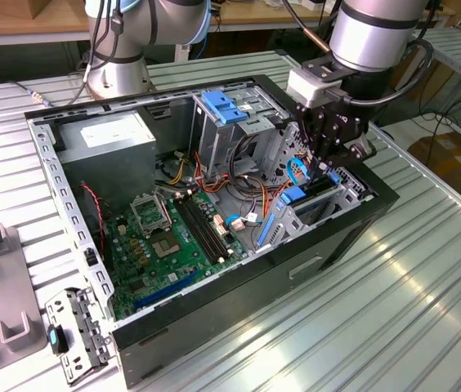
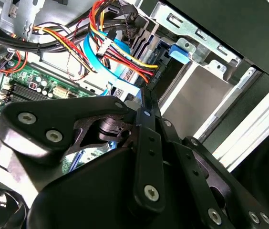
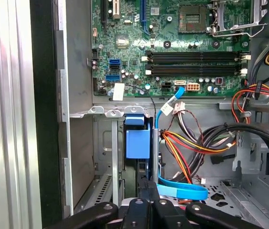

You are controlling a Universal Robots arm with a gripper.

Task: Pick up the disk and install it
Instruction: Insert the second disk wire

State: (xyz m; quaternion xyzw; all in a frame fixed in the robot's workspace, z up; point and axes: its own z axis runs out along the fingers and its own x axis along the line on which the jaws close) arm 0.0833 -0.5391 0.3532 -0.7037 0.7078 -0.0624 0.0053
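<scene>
Disk [image 1: 316, 191] stands on edge in the drive bay [image 1: 355, 194] at the case's [image 1: 239, 282] front corner, its blue rail [image 3: 138, 143] lined up with the slot. My gripper [image 1: 329, 160] is pinched narrow on its upper edge, apparently to keep it upright while it seats.

Silver arm [image 1: 375, 33], black screwed gripper [image 1: 326, 159].

A robotics lab: an open computer case [image 1: 214, 204] lies on a ribbed aluminium bench [image 1: 394, 278], cardboard boxes [image 1: 451, 163] beside it.
</scene>
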